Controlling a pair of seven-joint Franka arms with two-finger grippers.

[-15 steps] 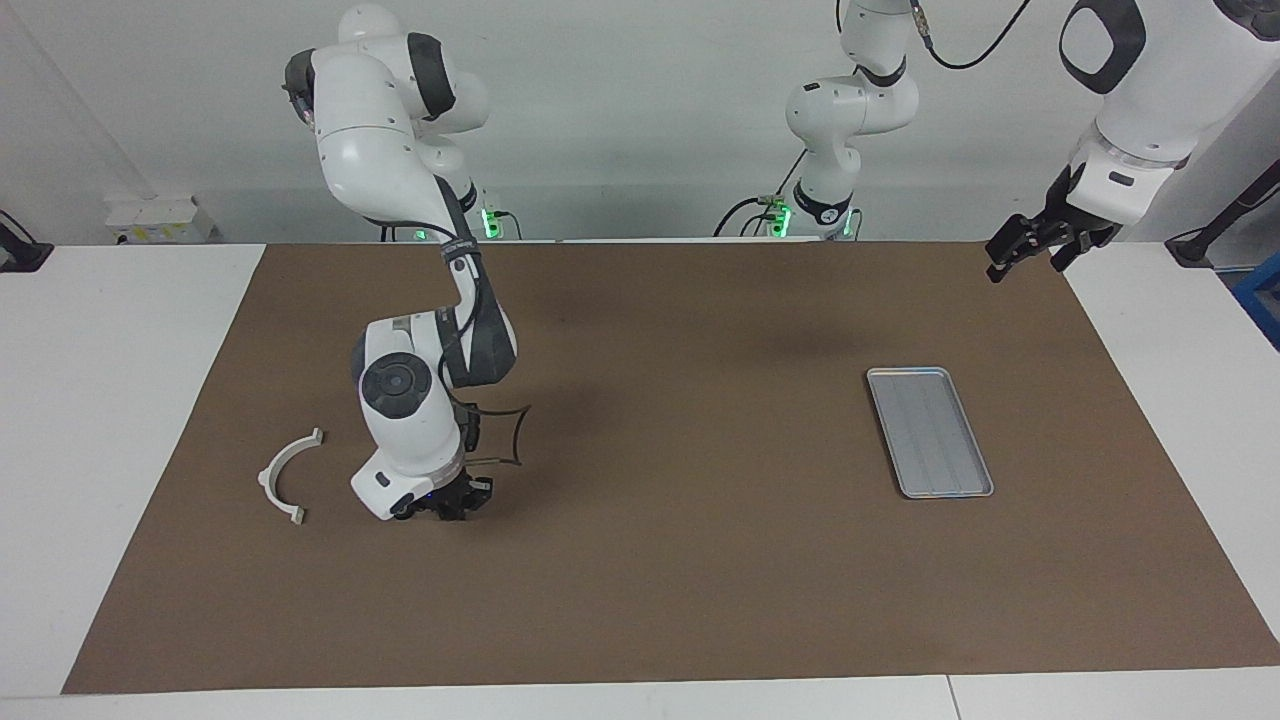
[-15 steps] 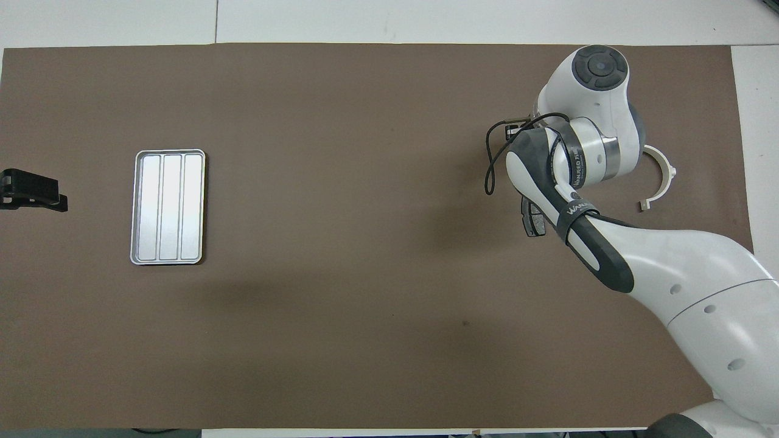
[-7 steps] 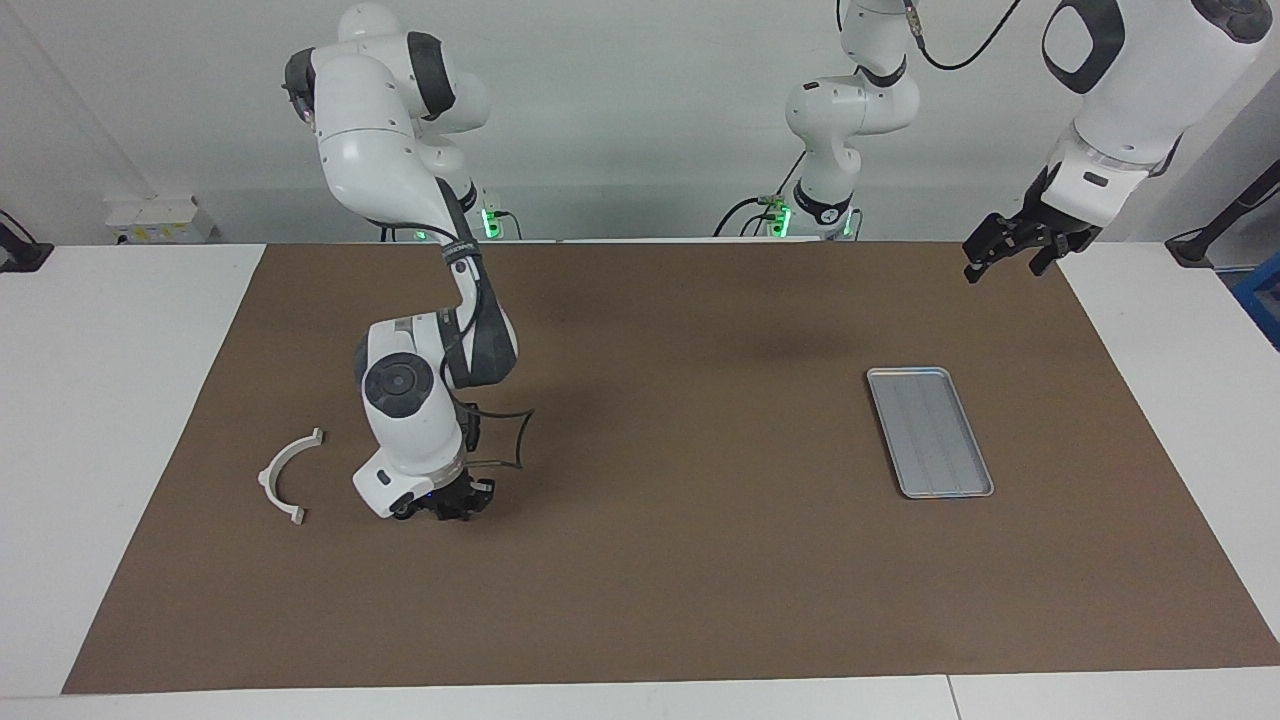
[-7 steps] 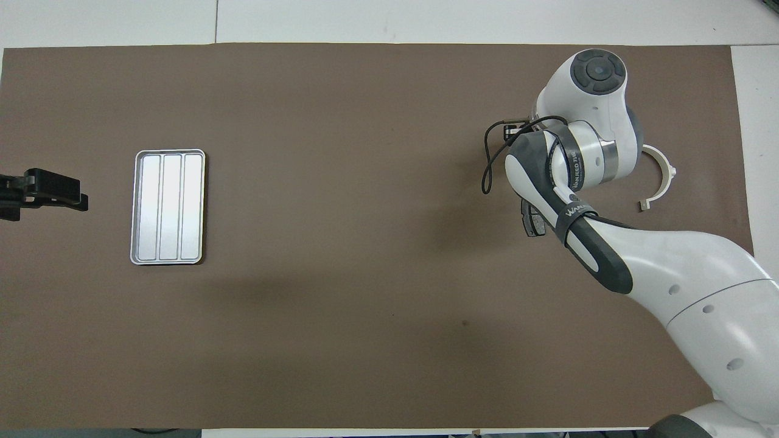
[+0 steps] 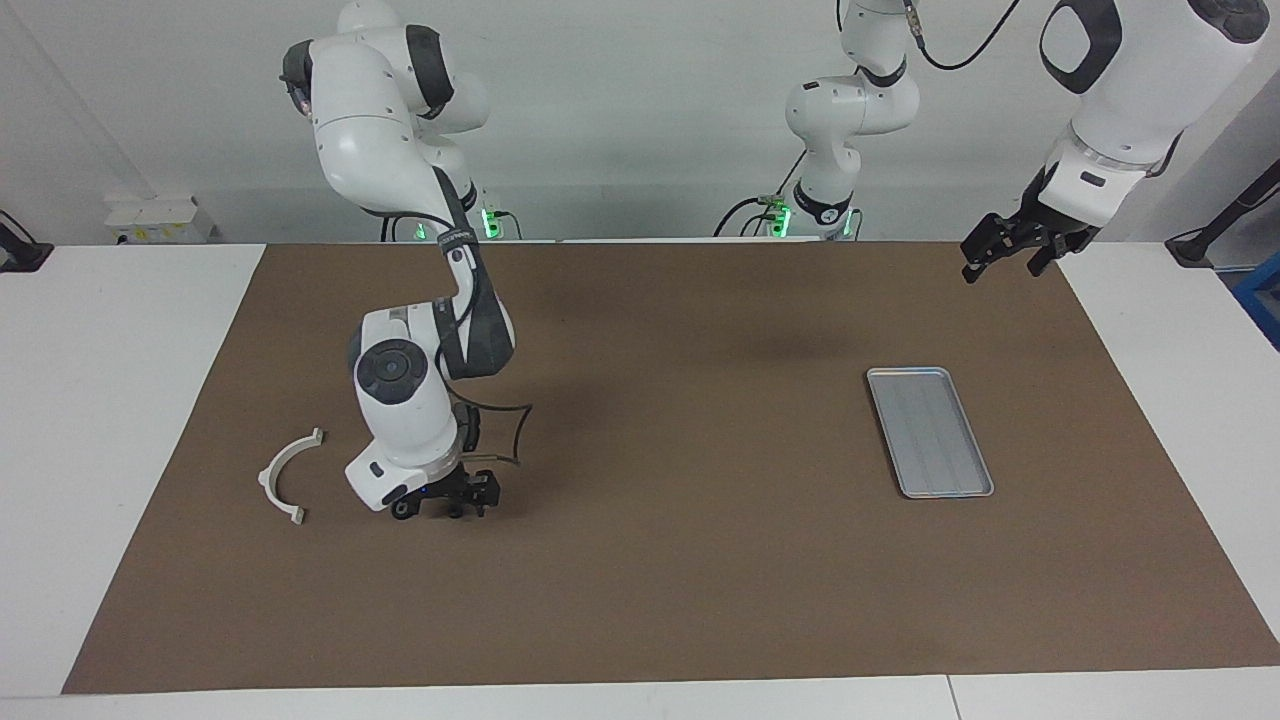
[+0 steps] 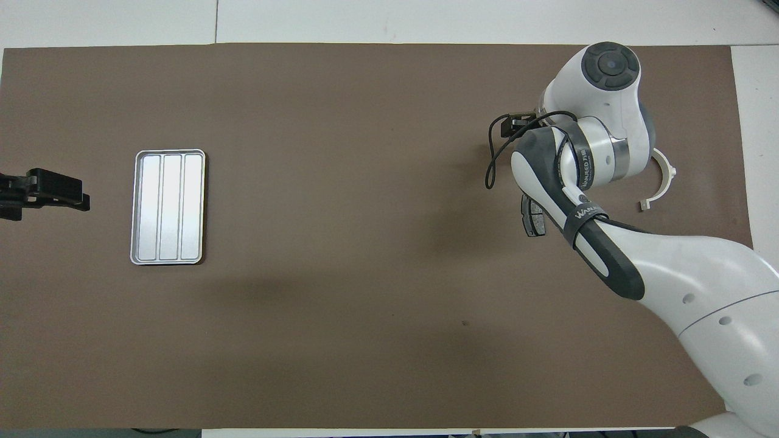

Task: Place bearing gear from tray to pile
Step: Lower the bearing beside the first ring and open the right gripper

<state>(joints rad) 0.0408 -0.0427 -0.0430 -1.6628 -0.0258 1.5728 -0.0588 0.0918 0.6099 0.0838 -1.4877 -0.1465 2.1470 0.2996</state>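
Observation:
The silver tray [image 5: 928, 430] [image 6: 167, 207] lies bare toward the left arm's end of the mat. The bearing gear is hidden in both views. The pile lies at the right arm's end: a white half-ring bracket [image 5: 288, 475] [image 6: 664, 181] and a dark grey pad [image 6: 534, 216] partly under the right arm. My right gripper [image 5: 447, 503] hangs low over the mat beside the bracket, open with nothing seen between its fingers. In the overhead view the wrist covers it. My left gripper [image 5: 1010, 250] [image 6: 48, 191] waits open and empty, raised over the mat's edge near the tray.
A brown mat [image 5: 680, 580] covers the white table [image 5: 110, 400]. A black cable [image 5: 515, 435] loops off the right wrist. The right arm's forearm [image 6: 608, 243] slants over the mat above the pile.
The right gripper's fingers have spread apart and its wrist has lifted a little. The left gripper has drifted a short way toward the tray.

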